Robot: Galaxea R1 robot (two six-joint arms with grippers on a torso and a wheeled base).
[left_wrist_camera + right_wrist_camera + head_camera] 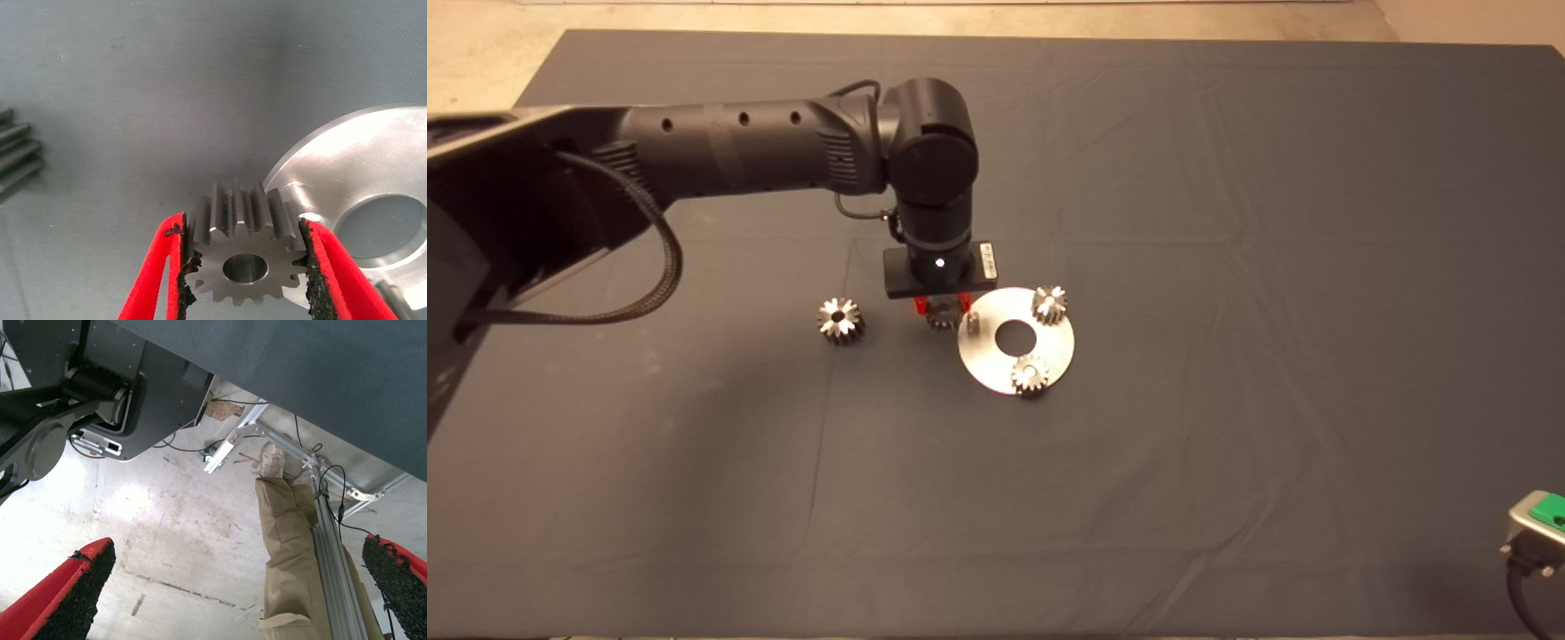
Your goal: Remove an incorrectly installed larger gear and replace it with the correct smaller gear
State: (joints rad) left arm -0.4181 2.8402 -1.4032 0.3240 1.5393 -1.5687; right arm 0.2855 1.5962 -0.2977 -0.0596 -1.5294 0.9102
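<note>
Our left end effector (245, 263) has its red fingers closed on the flanks of the small bright silvery fine-toothed steel gear (243, 250), held just beside the round silvery metal plate (1049, 342) and its bare pin (301, 197). We judge the gear heavy, rigid and slippery, so tooth-flank contact suits it. The chunky grey coarse-toothed larger gear (839, 319) lies apart on the desk. Two mounted gears (1049, 304) crowd the plate. Our right end effector (240, 580) waits spread open at the desk's edge.

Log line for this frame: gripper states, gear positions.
left gripper: shut on smaller gear, beside disc | right gripper: open, parked at mat edge | larger gear: on mat, off disc
</note>
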